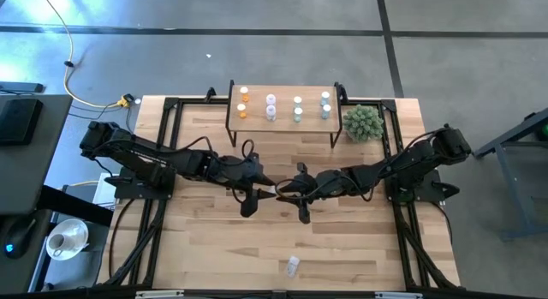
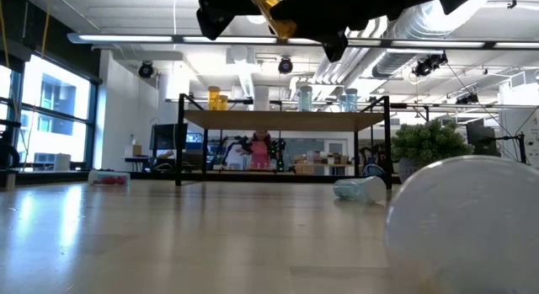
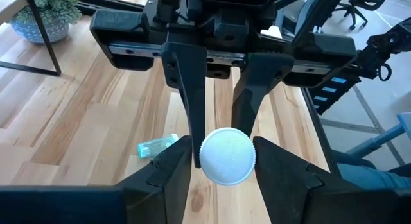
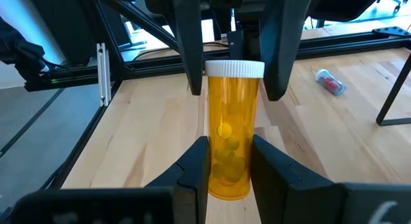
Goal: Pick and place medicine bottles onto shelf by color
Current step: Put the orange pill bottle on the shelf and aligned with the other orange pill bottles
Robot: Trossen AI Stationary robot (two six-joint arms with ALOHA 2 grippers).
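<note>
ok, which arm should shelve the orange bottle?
Left. The left gripper and right gripper meet at the orange bottle; the shelf has its orange bottles at the left arm's end.

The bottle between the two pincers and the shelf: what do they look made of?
Orange translucent medicine bottle, gripped by the right pincer: probably glossy tinted plastic; pills show through. Its white cap: opaque plastic, matte. Low light-wood shelf: pale board, looks wooden; thin black legs, likely metal.

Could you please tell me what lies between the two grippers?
An orange bottle: the left gripper is closing around its white cap, the right gripper grips its base. The right wrist view shows it best.
</note>
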